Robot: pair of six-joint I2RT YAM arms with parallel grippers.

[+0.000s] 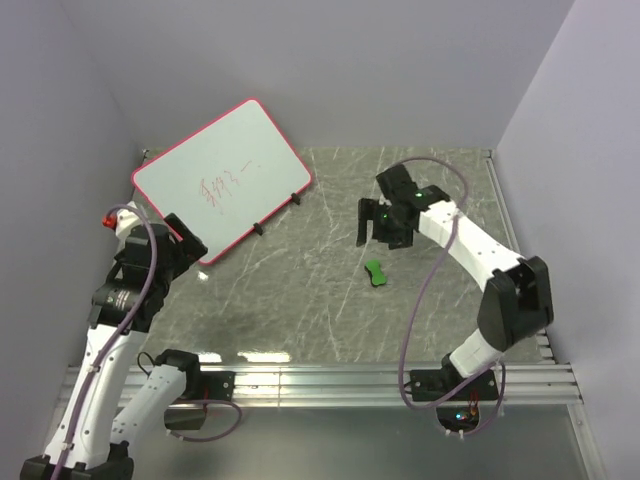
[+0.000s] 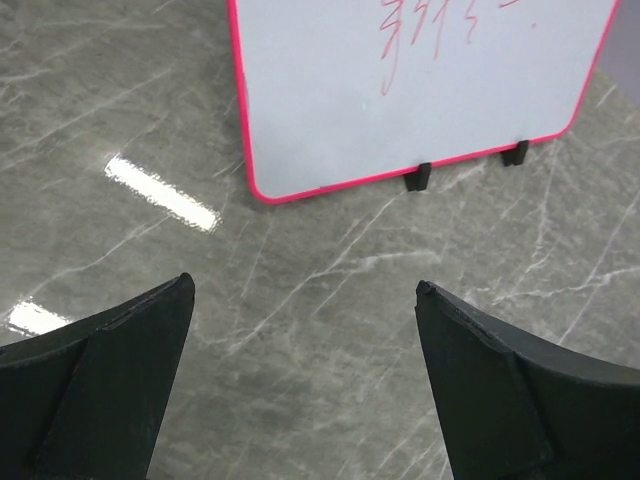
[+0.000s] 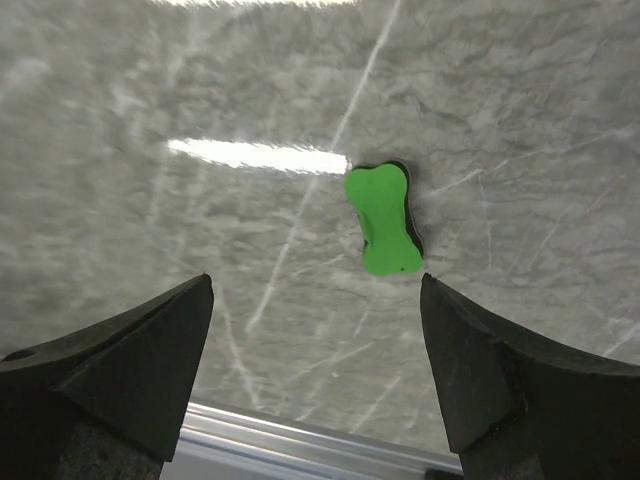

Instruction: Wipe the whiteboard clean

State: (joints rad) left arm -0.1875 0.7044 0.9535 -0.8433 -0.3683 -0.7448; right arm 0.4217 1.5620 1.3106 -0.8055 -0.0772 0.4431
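Note:
The whiteboard [image 1: 220,178] lies at the back left, white with a pink-red rim, two black clips on its near edge and red scribbles in the middle. It also shows in the left wrist view [image 2: 410,90]. The small green bow-shaped eraser [image 1: 376,272] lies on the table mid-right and shows in the right wrist view [image 3: 382,220]. My right gripper [image 1: 378,226] is open and empty, hovering just behind the eraser. My left gripper [image 1: 185,240] is open and empty, at the board's near-left corner.
The grey marble tabletop [image 1: 330,310] is walled at the back and on both sides. A metal rail [image 1: 380,380] runs along the near edge. A red-tipped thing [image 1: 108,220] sits by the left wall.

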